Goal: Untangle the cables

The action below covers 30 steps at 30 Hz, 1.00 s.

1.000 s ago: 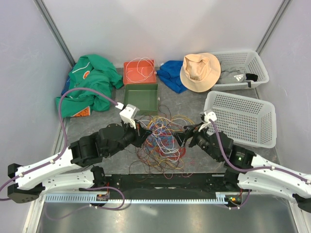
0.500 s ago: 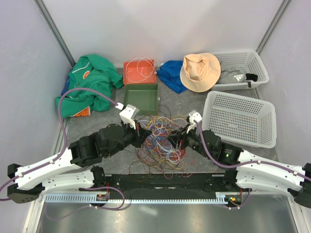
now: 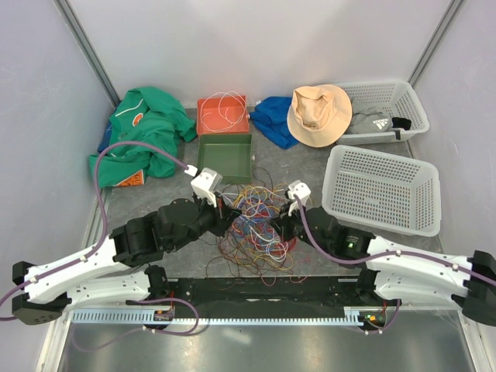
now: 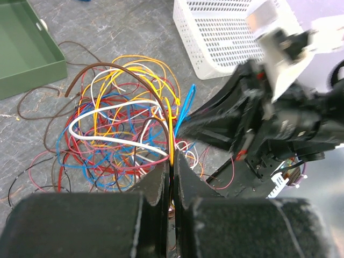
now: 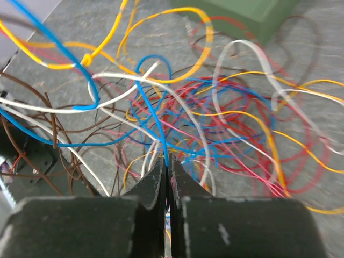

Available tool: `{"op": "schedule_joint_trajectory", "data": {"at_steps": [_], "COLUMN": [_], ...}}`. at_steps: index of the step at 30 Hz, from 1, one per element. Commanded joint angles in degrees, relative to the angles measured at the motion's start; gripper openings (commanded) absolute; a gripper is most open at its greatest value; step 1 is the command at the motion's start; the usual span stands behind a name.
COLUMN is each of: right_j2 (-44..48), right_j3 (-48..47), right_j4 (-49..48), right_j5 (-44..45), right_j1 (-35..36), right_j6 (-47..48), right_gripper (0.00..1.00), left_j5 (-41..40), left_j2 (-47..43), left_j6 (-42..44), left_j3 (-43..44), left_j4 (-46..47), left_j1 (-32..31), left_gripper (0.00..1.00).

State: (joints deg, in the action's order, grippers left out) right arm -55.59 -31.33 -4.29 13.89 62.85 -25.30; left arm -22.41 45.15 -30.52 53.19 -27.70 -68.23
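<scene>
Jaws of the left gripper are pressed together on a yellow strand, which rises from between the fingertips and arches over the pile. The right gripper is likewise pinched closed, clamping a blue strand that climbs from its tips into a loop. The two grippers face each other across the cables, the left one at the pile's left edge and the right one at its right edge. The cables lie as one tangled mound of red, blue, yellow, white and brown loops on the grey table, between the two arms. Behind the mound sits a green tray. An orange tray touches the green tray's far side and holds a white wire loop. A white basket stands to the right of the mound. A second basket, a tan hat, a blue cloth and a green garment line the back.
</scene>
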Motion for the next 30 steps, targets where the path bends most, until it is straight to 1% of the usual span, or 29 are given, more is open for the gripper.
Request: {"op": "schedule_joint_trajectory", "data": {"at_steps": [1,3,4,6,7,9,12,13,14,15,16,17,18,19,20,24,29,30], "right_j2": [8.1,12.7,13.7,15.1,15.1,14.6,13.6,13.3,13.0,12.4,12.1,11.8,11.3,11.1,10.7,8.8,6.9,6.2], "right_j3": [-6.4,-9.0,-12.1,-16.0,-20.0,-24.0,-31.7,-32.9,-34.0,-36.2,-37.4,-38.4,-40.5,-41.6,-42.6,-48.7,-55.9,-57.9], "right_j4": [5.9,9.7,11.2,16.0,17.6,21.3,23.8,24.2,24.4,24.9,25.2,25.4,25.6,25.8,26.0,26.9,27.1,27.2], "right_j5": [10.8,13.1,14.9,16.5,17.1,19.1,20.6,20.7,20.7,20.7,20.5,20.3,20.2,20.1,20.1,20.0,18.9,18.5], "right_j1": [0.1,0.1,0.1,0.1,0.1,0.1,0.1,0.2,0.1,0.2,0.1,0.1,0.1,0.1,0.1,0.1,0.1,0.1], "right_j6": [3.1,4.9,5.8,8.3,8.9,10.5,12.5,12.9,13.3,13.6,13.8,14.0,14.2,14.7,14.8,16.1,17.5,17.6], "right_gripper": [0.00,0.00,0.00,0.00,0.00,0.00,0.00,0.00,0.00,0.00,0.00,0.00,0.00,0.00,0.00,0.00,0.00,0.00], "left_j5": [-3.1,-5.1,-5.3,-5.5,-5.8,-6.8,-7.7,-7.8,-7.9,-7.9,-7.9,-8.0,-8.2,-8.3,-8.6,-11.1,-13.6,-13.7], "left_j2": [-1.0,-0.9,-0.8,-0.7,-0.8,-0.8,-0.5,-0.2,-0.1,0.2,0.6,0.8,1.1,1.2,1.1,-0.5,-2.9,-3.8], "left_j6": [-2.2,-4.4,-5.0,-6.4,-6.9,-8.6,-10.7,-11.2,-11.7,-13.1,-13.9,-14.7,-16.0,-16.4,-16.8,-17.3,-16.1,-14.3], "left_j3": [-1.7,-2.2,-2.9,-3.8,-4.7,-5.6,-7.6,-8.4,-8.8,-9.2,-9.9,-10.2,-10.4,-10.5,-10.5,-9.9,-8.7,-8.6], "left_j4": [-0.9,-2.2,-3.0,-3.2,-3.8,-4.1,-4.6,-4.8,-5.2,-5.4,-5.8,-6.2,-7.3,-7.7,-8.2,-10.1,-9.1,-7.8], "left_j1": [-0.1,-0.1,-0.1,-0.1,-0.1,-0.2,-0.1,-0.1,-0.1,-0.2,-0.1,-0.2,-0.1,-0.1,-0.1,-0.1,-0.1,-0.1], "left_gripper": [0.02,0.02,0.02,0.02,0.04,0.06,0.15,0.25,0.32,0.43,0.64,0.71,0.75,0.94,1.00,1.00,1.00,1.00]}}
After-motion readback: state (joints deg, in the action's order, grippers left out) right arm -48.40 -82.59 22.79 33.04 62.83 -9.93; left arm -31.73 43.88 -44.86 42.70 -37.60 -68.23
